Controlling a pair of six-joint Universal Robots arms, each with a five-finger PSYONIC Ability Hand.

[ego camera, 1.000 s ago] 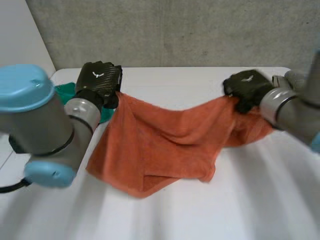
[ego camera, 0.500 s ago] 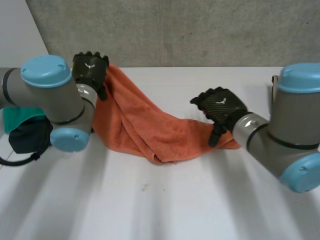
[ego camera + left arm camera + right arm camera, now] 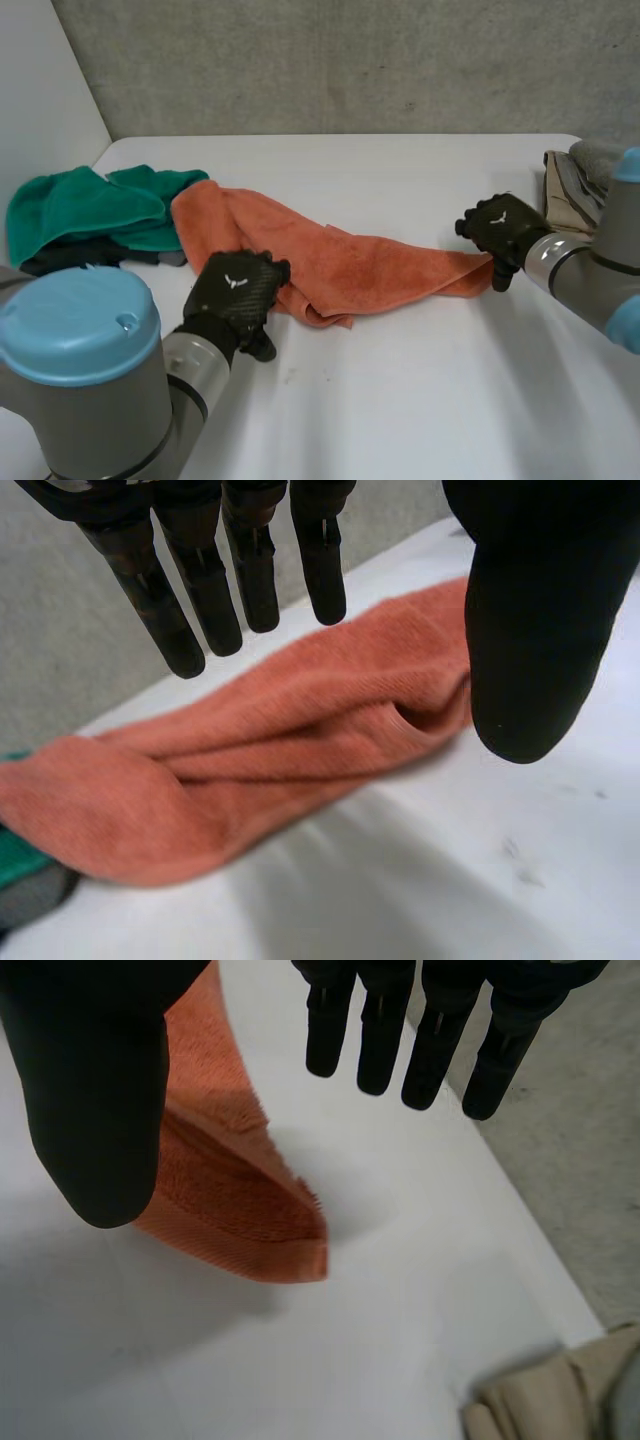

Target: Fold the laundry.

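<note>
Orange towel [image 3: 340, 262] lies in a long rumpled band across the worktop [image 3: 400, 410], with neither hand holding it.

My left robot hand [image 3: 235, 298] hovers just beside the band's near fold, fingers straight and spread from the thumb, gripping nothing. My right robot hand [image 3: 500, 230] is spread the same way at the towel's right end corner. I judge the terry soft, light and floppy, so it will sag and bunch rather than slide. I'd pinch through both layers at the corners, right end first. A green pile [image 3: 90, 205] lies against its left end, and beige cloths [image 3: 570, 185] sit beyond my right robot hand.
</note>
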